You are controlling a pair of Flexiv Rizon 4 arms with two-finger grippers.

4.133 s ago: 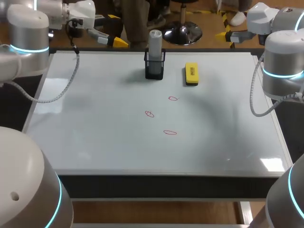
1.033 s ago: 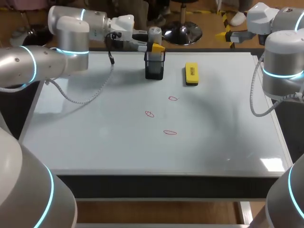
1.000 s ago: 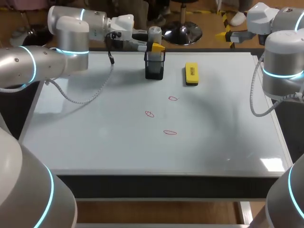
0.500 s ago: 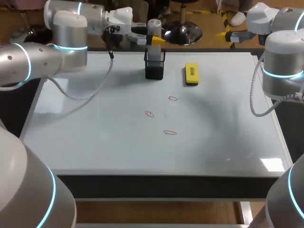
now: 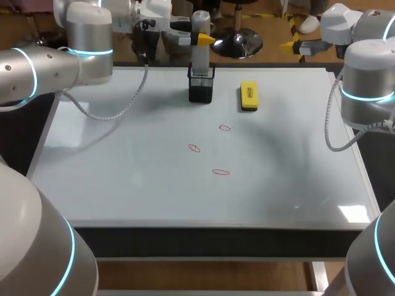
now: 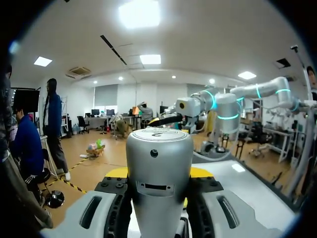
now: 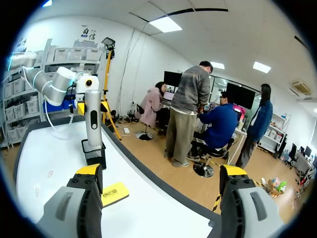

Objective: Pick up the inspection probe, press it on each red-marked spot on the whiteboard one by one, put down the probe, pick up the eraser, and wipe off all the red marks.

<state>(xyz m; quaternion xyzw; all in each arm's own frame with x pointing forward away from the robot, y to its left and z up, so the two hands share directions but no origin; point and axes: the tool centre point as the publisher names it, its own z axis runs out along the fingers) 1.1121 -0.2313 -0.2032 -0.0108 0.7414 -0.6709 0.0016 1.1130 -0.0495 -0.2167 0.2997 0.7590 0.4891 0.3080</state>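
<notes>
Rigid, smooth, prob. light, the probe [image 5: 200,21] wants a firm upper-body squeeze, w/ left gripper [image 5: 200,41] clamped there (right gripper [image 7: 161,172] gapes empty).

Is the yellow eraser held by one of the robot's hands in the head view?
No, the yellow eraser lies flat on the whiteboard beside the black holder, and no hand touches it.

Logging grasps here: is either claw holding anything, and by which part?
The left claw holds the inspection probe by its upper shaft, a little below the cap, with its lower end at the black holder. The right claw is open and holds nothing.
</notes>
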